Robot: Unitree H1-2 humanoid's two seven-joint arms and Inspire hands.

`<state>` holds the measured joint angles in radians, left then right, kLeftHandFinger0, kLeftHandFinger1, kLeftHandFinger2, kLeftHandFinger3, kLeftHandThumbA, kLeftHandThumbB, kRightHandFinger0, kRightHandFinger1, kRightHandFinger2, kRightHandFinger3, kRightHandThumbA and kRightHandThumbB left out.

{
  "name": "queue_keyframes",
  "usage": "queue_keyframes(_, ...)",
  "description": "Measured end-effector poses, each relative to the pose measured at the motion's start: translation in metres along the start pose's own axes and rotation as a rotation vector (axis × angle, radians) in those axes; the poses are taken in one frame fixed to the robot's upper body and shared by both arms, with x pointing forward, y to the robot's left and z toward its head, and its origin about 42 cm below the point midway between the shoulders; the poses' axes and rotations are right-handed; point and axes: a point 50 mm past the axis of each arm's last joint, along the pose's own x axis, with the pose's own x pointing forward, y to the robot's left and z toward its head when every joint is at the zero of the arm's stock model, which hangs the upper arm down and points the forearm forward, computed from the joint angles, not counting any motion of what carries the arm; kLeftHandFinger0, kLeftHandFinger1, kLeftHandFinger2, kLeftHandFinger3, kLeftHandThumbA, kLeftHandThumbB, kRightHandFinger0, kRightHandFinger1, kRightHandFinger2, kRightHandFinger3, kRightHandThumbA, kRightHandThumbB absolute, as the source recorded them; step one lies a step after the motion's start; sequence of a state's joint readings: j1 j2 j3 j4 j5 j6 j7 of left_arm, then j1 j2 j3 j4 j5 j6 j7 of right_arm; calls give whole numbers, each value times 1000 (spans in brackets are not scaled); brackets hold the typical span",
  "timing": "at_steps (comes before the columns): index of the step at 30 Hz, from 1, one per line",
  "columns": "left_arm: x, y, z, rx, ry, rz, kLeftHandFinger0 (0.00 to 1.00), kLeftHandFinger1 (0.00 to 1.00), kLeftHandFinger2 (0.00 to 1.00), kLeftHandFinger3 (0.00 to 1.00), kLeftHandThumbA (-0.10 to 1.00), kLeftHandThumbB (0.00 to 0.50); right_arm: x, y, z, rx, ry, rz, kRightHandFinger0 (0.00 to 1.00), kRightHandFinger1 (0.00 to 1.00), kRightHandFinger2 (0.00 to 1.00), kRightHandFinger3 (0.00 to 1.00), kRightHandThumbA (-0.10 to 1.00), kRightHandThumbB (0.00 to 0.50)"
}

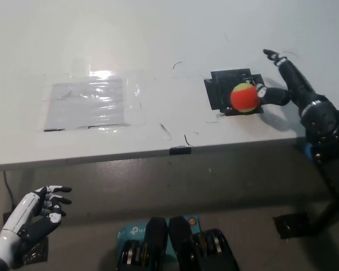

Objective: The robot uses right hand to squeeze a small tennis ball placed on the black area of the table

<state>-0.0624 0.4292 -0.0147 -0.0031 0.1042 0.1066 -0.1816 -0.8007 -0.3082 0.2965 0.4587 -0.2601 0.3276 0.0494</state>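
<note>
A small orange and yellow-green tennis ball (244, 97) sits on the black patch (219, 90) of the white table (158, 34). My black right hand (282, 84) hovers just to the ball's right, open, fingers spread. One finger reaches up past the patch and the lower fingers reach toward the ball's right side. My white left hand (37, 212) rests below the table's front edge at the lower left, fingers loosely curled, holding nothing.
A clear taped plastic sheet (90, 103) lies on the table's left half. The table's front edge (181, 150) carries a small black tab. A teal box (130, 231) and a black plate (294, 226) lie on the floor below.
</note>
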Motion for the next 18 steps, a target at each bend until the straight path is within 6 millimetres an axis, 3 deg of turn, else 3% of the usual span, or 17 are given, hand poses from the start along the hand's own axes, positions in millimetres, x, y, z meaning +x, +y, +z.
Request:
queue_keyframes(4,1,0,1,0,-1,0,440,492,605,698,93,92,0,8,11,-23,-34,5,1000,1000,1000,1000,431,383)
queue_keyframes(5,1,0,1,0,-1,-1,441,494,607,702,102,95,0,10,14,-28,-41,7,1000,1000,1000,1000,515,439)
queue_keyframes(8,1,0,1,-1,-3,0,441,500,616,701,118,98,-2,16,22,-68,-72,25,1000,1000,1000,1000,629,497)
queue_keyframes(12,2,0,3,-2,-7,1,450,512,626,705,158,96,-4,21,31,-111,-97,48,1000,1000,1000,1000,666,500)
queue_keyframes(14,3,0,3,-2,-8,2,462,521,632,721,168,88,-5,21,32,-123,-98,52,1000,1000,1000,1000,737,500)
queue_keyframes(18,3,0,4,1,-7,3,452,529,644,734,191,77,-5,23,32,-163,-83,52,1000,1000,1000,1000,743,500)
